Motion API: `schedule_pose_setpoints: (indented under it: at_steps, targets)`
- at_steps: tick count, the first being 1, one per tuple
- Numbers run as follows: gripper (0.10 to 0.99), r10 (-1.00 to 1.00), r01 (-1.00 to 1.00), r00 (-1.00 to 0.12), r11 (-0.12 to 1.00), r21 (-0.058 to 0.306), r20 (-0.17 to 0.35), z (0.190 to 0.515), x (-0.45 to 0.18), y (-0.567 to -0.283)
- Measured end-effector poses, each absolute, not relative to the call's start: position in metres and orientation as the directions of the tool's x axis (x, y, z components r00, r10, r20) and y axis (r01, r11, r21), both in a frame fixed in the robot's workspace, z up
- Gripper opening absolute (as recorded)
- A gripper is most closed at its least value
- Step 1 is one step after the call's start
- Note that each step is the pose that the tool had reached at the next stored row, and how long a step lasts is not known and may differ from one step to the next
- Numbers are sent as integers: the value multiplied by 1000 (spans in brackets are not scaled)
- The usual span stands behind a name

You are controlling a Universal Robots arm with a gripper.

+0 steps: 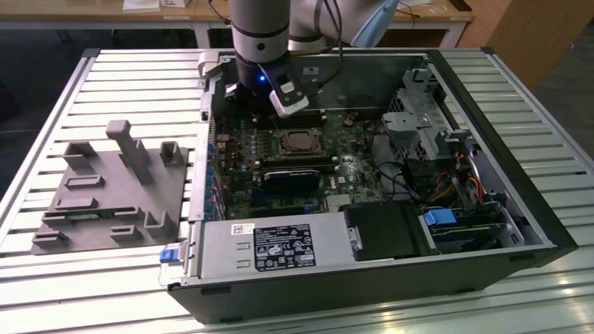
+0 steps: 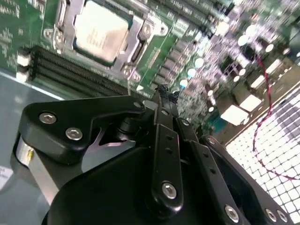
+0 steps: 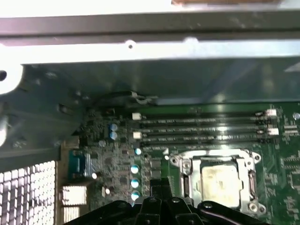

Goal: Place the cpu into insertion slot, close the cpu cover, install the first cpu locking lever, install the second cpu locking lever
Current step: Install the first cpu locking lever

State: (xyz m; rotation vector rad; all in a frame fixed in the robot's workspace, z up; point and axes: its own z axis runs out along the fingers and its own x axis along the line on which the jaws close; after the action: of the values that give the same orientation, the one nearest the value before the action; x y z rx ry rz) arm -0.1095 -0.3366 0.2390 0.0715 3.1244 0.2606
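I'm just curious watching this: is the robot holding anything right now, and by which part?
Nothing: the gripper is shut and empty; the cpu sits apart from it, down on the motherboard.

A robotics lab or assembly workshop is indicated. An open computer case [image 1: 371, 299] is laid on its side on a slatted metal table [image 1: 139, 76], and its motherboard [image 1: 357, 174] is left exposed. A robot arm [image 1: 260, 35] is held over the case. Beside the case, toward the exterior view's left, a grey fixture plate [image 1: 102, 202] with upright holders is set on the same table. Behind the case, wooden desks [image 1: 83, 14] are seen.
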Motion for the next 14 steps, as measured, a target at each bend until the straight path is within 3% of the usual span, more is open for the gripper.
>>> schedule_pose_setpoints:
  at_steps: [9,14]
  targets:
    - [106,46,45,-999,955,294,4,239,-114,-337]
    - [106,46,45,-999,949,311,5,239,-114,-337]
